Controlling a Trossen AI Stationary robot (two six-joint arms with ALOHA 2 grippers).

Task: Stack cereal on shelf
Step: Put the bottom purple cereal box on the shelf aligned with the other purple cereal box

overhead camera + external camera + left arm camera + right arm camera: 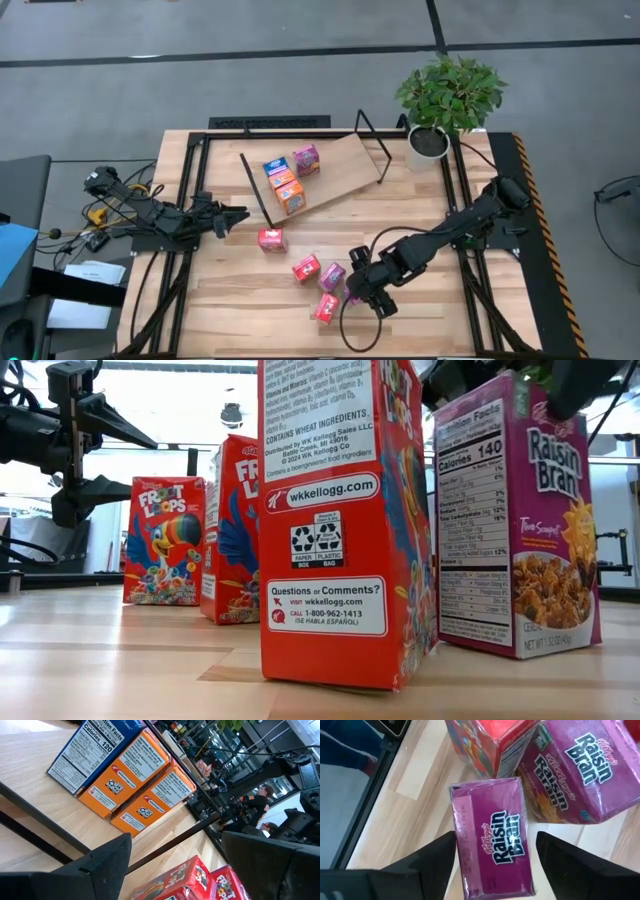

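The shelf (345,160) is a tilted plywood board at the table's far middle. Standing on it are a blue cereal box (274,166), two orange ones (283,180) and a pink one (306,159). Red boxes (271,238), (306,268), (327,307) and a magenta one (331,277) stand loose on the table. My right gripper (357,292) is open, pointing steeply down over another magenta Raisin Bran box (492,845). One finger stands on either side of that box's top (520,390), and touch does not show. My left gripper (240,215) waits open at the left, facing the shelf.
A potted plant (428,143) stands at the far right corner. Black rod frames (258,190), (375,145) close the shelf's two ends. A red box (490,745) and the second magenta box (580,775) stand close beyond my right gripper. Bare wood lies near the front left.
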